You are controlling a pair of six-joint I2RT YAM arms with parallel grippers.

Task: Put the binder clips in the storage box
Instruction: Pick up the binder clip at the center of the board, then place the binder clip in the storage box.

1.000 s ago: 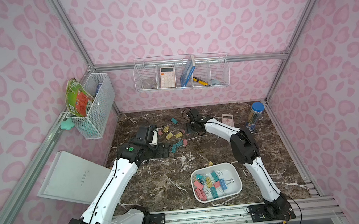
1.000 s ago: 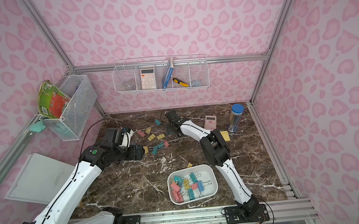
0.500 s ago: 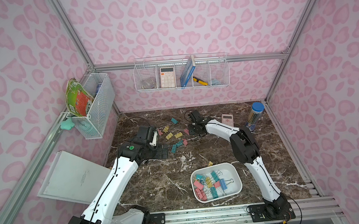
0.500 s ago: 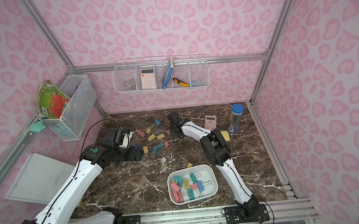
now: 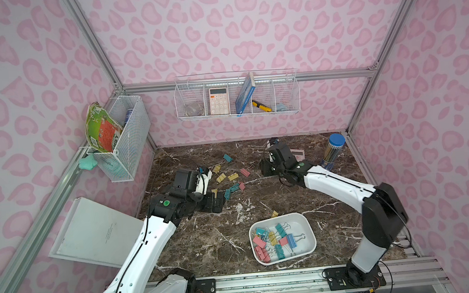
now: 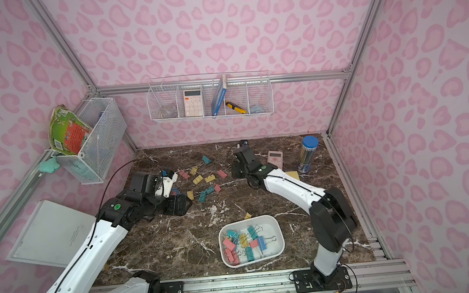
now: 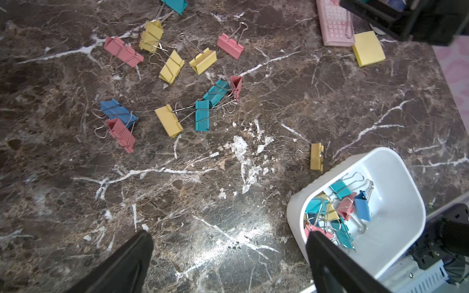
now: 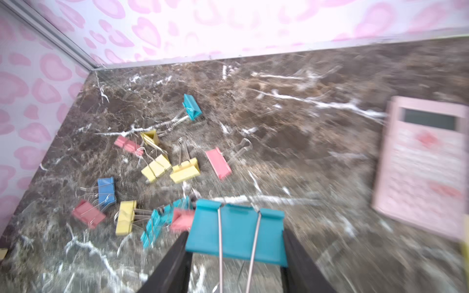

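My right gripper (image 8: 236, 241) is shut on a teal binder clip (image 8: 238, 228), held across its width above the marble, and the wrist view is blurred. In a top view this gripper (image 5: 268, 169) hangs right of the loose binder clips (image 5: 231, 177). The clips lie scattered in pink, yellow, teal and blue at the middle back (image 7: 175, 66). The white storage box (image 5: 299, 223) stands near the front and holds several clips (image 6: 243, 242). One yellow clip (image 7: 316, 156) lies just outside its rim. My left gripper (image 7: 228, 243) is open and empty, high over bare marble beside the pile (image 5: 215, 203).
A pink calculator (image 5: 298, 154), a yellow sticky-note pad (image 7: 369, 48) and a blue-lidded pencil tub (image 5: 332, 152) sit at the back right. Wire baskets (image 5: 236, 98) hang on the back and left walls. A flat white board (image 5: 96, 229) leans outside the left edge.
My right gripper has shut on a teal clip and drawn back to the right, away from the pile. The left arm has barely moved and stays open.
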